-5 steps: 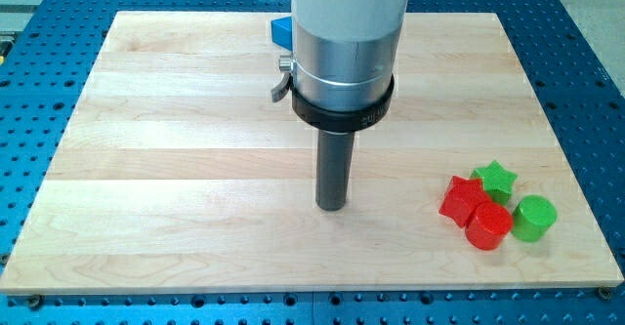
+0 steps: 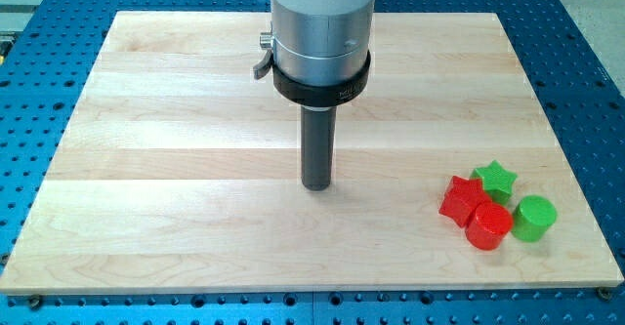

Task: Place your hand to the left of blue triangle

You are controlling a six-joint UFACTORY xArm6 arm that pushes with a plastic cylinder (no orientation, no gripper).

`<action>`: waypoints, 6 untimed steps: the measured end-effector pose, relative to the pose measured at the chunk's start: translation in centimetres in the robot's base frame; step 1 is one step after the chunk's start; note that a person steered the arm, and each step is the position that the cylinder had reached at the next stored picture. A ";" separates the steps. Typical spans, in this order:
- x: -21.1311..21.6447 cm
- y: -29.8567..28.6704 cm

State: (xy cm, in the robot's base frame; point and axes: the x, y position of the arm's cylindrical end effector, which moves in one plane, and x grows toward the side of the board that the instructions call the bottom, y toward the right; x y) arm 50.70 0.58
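Note:
My tip [image 2: 315, 185] rests on the wooden board [image 2: 176, 169] near its middle, under the wide silver arm body [image 2: 322, 32]. The blue triangle does not show now; the arm body covers the spot near the board's top edge where a blue corner showed before. A cluster sits at the view's lower right, far right of my tip: a red star [image 2: 461, 198], a green star [image 2: 495, 178], a red cylinder [image 2: 488, 226] and a green cylinder [image 2: 534, 218].
The board lies on a blue perforated table [image 2: 29, 120]. The arm body hides part of the board's top middle.
My tip and the arm moved toward the view's left and slightly up. The blue corner seen beside the arm before is now hidden behind it. The lower-right blocks have not moved.

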 end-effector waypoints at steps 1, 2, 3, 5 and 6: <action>0.0 0.0; -0.4 -0.9; -5.7 -5.8; -17.3 -11.7; -23.0 -11.7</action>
